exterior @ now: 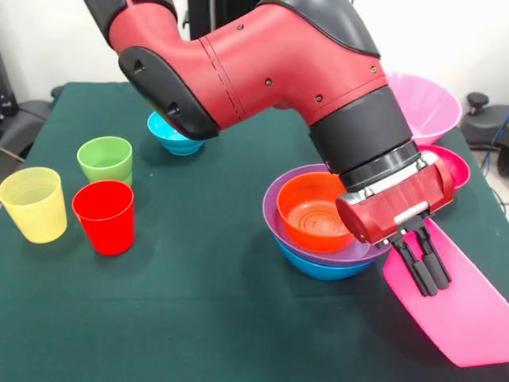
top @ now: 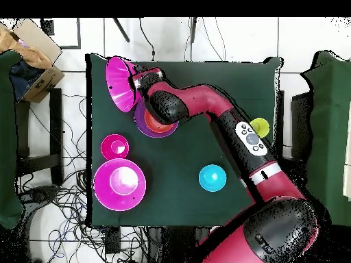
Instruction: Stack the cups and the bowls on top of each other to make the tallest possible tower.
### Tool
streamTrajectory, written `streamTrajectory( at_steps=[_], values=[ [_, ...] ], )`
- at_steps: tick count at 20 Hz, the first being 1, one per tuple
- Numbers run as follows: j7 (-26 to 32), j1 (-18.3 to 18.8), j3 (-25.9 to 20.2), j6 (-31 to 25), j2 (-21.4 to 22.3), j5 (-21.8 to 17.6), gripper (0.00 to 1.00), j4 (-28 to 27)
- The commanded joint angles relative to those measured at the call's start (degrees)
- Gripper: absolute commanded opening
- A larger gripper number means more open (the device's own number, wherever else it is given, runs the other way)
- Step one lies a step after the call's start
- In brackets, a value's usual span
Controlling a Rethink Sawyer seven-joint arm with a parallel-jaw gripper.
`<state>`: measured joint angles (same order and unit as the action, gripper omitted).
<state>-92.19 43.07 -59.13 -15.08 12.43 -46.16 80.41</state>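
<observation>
The gripper [exterior: 425, 274] is clamped on the rim of a big pink bowl [exterior: 461, 310], held tilted at five o'clock from the bowl pile [exterior: 318, 239] of orange in purple in blue. This looks like the placing step: next, level it and centre it over the orange bowl [exterior: 312, 213].

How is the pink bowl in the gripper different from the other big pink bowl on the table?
The held pink bowl is tipped on edge, clamped at its rim by the gripper; the far pink bowl sits upright on the table, untouched. The held pink bowl hangs beside the tower of orange, purple and blue bowls; the far pink bowl stands apart, next to a small crimson bowl. Both are glossy pink and look about the same size.
</observation>
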Motion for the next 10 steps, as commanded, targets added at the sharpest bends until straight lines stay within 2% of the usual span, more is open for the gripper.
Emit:
streamTrajectory(
  at_steps=[1,6,10],
  values=[
    [-17.3,-15.9,20.8,-21.3,11.5,4.2,0.00,-8.1],
    [-11.8,-16.0,20.7,-26.5,14.0,9.4,0.00,-9.7],
    [-9.9,-16.5,21.6,-26.8,13.9,10.4,0.00,-10.7]
  ],
)
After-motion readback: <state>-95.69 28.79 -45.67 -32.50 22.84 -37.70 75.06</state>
